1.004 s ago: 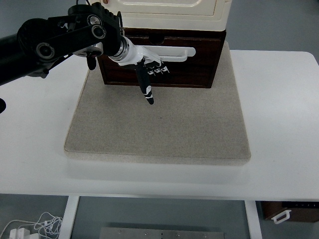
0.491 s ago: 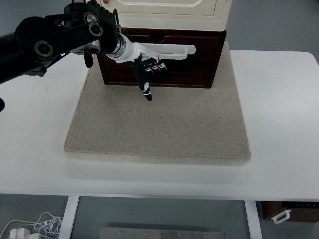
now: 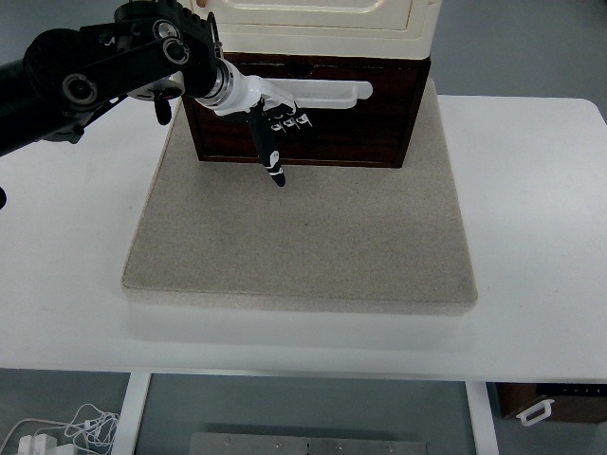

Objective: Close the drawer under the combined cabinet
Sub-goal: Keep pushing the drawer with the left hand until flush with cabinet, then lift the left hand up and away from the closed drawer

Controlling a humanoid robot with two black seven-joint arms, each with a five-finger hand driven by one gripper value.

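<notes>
The left hand (image 3: 270, 118), fingers open and grasping nothing, presses against the dark drawer (image 3: 313, 109) front. The cream cabinet (image 3: 327, 24) above is cut off at the top edge.

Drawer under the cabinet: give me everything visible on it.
The drawer is dark brown, wood-looking, with a long white bar handle across its front. It sits under the cream cabinet, on the grey mat. The left hand rests against its front at the handle's left end. How far it is closed can't be judged.

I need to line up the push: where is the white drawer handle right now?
In the top view, the long white drawer handle runs across the dark wooden drawer front, under the cream cabinet, with the left hand at its left end.
</notes>
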